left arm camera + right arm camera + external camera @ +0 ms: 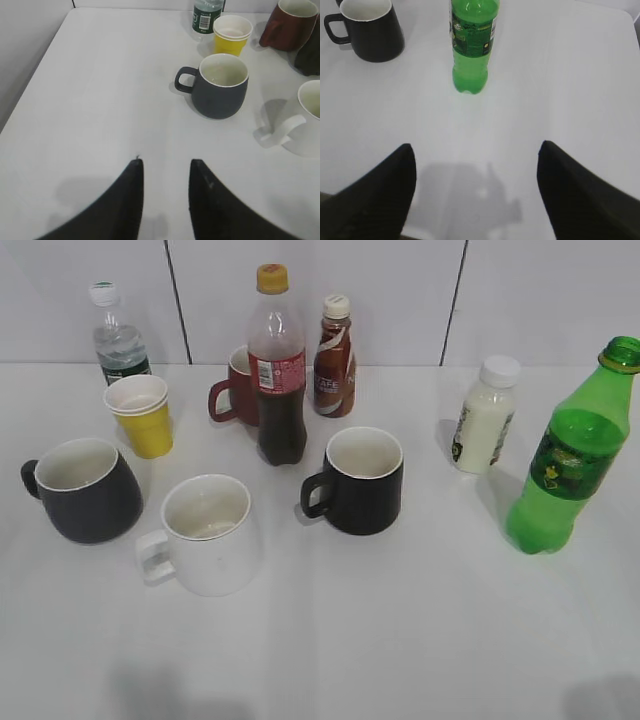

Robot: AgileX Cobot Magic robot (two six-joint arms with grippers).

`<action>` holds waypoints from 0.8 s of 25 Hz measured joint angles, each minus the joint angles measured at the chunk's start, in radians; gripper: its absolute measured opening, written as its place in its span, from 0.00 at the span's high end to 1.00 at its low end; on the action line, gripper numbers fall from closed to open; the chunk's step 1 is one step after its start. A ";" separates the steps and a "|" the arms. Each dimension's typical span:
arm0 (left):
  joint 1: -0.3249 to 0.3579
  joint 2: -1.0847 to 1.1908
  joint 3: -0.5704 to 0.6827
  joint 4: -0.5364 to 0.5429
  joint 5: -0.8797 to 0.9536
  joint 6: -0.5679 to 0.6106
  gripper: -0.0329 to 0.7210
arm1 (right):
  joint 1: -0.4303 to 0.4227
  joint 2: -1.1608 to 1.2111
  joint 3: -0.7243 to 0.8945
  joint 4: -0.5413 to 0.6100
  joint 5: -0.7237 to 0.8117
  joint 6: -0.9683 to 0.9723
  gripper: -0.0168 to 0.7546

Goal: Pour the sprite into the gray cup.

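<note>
The sprite [570, 455], a tall green bottle with a dark green-yellow label, stands upright at the far right of the white table. In the right wrist view it [472, 45] stands ahead of my right gripper [476, 145], which is wide open, empty and well short of it. The gray cup [85, 490], squat with a cream inside, stands at the far left with its handle to the left. In the left wrist view it [220, 90] is ahead and to the right of my left gripper [167, 161], which is open and empty. Neither gripper shows in the exterior view.
A white mug [208, 535] and a black mug [362, 482] stand mid-table. Behind them are a cola bottle [278, 370], a dark red mug [235, 390], a brown coffee bottle [334, 355], a yellow paper cup [142, 415], a water bottle [118, 340] and a white milk bottle [485, 415].
</note>
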 joint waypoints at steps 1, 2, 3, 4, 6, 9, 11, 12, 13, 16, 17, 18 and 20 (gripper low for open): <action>0.000 -0.001 0.000 0.000 0.000 0.000 0.64 | 0.000 0.000 0.000 0.000 0.000 0.000 0.25; 0.000 -0.006 0.000 0.000 -0.001 0.000 0.64 | -0.003 0.000 0.000 0.000 -0.001 0.000 0.25; 0.000 -0.015 0.000 0.000 -0.001 0.000 0.64 | -0.011 0.000 0.000 0.000 -0.001 0.000 0.25; 0.000 -0.035 0.000 0.000 -0.002 0.000 0.64 | -0.020 0.000 0.000 0.000 -0.001 0.000 0.25; 0.000 -0.079 0.000 -0.001 -0.003 0.000 0.64 | -0.044 -0.008 0.000 0.000 -0.002 0.000 0.25; 0.001 -0.091 0.000 0.000 -0.003 0.000 0.64 | -0.077 -0.051 0.000 0.002 -0.005 0.000 0.25; 0.001 -0.091 0.000 0.000 -0.004 0.000 0.64 | -0.106 -0.067 0.000 0.002 -0.005 0.000 0.25; 0.001 -0.092 0.000 -0.001 -0.004 0.000 0.64 | -0.118 -0.069 0.000 0.001 -0.005 0.001 0.25; 0.001 -0.092 0.000 -0.001 -0.004 0.000 0.64 | -0.123 -0.070 0.000 0.001 -0.005 0.001 0.25; 0.001 -0.092 0.000 0.000 -0.004 0.000 0.64 | -0.125 -0.070 0.000 0.003 -0.005 0.001 0.25; 0.001 -0.092 0.000 0.000 -0.004 0.000 0.64 | -0.125 -0.070 0.000 0.003 -0.005 0.002 0.25; 0.001 -0.092 0.000 0.000 -0.004 0.000 0.64 | -0.126 -0.070 0.000 0.003 -0.005 0.002 0.25; 0.001 -0.092 0.000 0.000 -0.004 0.000 0.64 | -0.126 -0.070 0.000 0.003 -0.005 0.002 0.25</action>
